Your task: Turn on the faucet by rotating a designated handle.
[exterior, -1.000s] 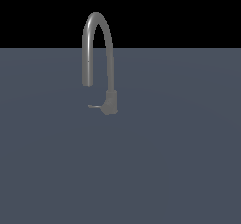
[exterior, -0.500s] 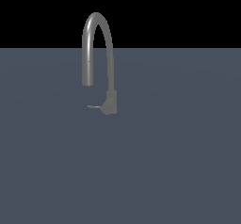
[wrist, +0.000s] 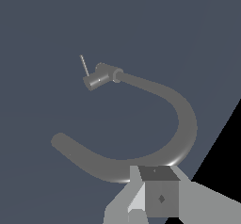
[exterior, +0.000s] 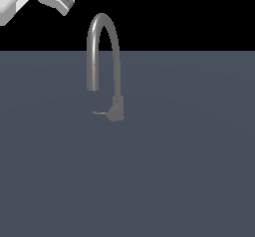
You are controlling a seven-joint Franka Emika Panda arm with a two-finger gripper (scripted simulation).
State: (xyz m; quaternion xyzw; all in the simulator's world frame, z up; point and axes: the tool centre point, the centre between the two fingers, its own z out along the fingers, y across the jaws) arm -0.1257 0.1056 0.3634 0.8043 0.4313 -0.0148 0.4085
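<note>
A matte grey faucet (exterior: pixel 117 61) with a tall arched spout stands on a short cylindrical base (exterior: pixel 116 109) in the middle of the exterior view. Its handle (exterior: pixel 99 113), a small thin lever, sticks out from the base toward the exterior view's left. My white gripper (exterior: pixel 68 6) hangs high at the exterior view's upper left, well above and apart from the faucet, its fingers closed with nothing between them. In the wrist view the spout (wrist: pixel 184 120) curves close under my fingers (wrist: pixel 160 197), and the handle (wrist: pixel 84 65) shows as a thin rod by the base (wrist: pixel 100 77).
The faucet stands on a flat dark blue-grey surface (exterior: pixel 189 171) that fills the lower part of the exterior view. Black background lies beyond its far edge.
My gripper, out of view in the earlier frames, now shows at the exterior view's upper left. The faucet and handle have not moved.
</note>
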